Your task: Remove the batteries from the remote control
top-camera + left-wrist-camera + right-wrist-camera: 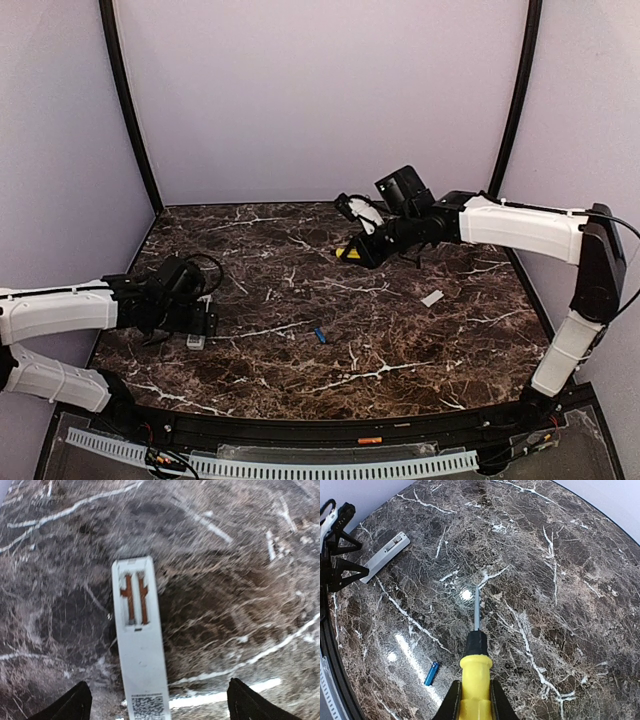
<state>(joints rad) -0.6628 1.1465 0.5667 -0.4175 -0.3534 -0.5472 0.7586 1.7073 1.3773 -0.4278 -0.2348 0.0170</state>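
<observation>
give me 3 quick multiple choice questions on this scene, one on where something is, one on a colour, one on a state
1. Where does the loose blue battery lie?
A. on the bare table, apart from the remote
B. against the back wall
C. inside the remote

2. What colour is the handle of the screwdriver held in the right gripper?
A. red
B. yellow
C. green

3. How is the remote's battery compartment?
A. closed under its cover
B. taped over
C. open, with no cover on it

Answers:
1 A: the right wrist view shows it alone on the marble, well away from the remote.
2 B: the handle between the closed fingers is yellow.
3 C: the left wrist view looks straight into the uncovered slots, and a small white lid lies by itself on the table.
</observation>
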